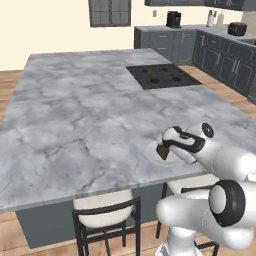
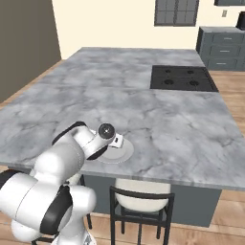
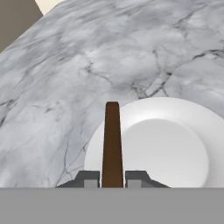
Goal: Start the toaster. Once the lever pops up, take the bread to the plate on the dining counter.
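Bread [image 3: 112, 144], a dark brown slice held on edge, is pinched between the closed jaws of the gripper [image 3: 112, 178], just over one side of the white plate [image 3: 175, 153]. The plate lies close to the worktop's [image 1: 75, 115] near edge, above the stools [image 1: 106, 210]. Released upright, the slice could tip over the rim onto the marble, or towards that edge. Farther off, the black cooktop [image 1: 161, 76] sits by the far right corner.
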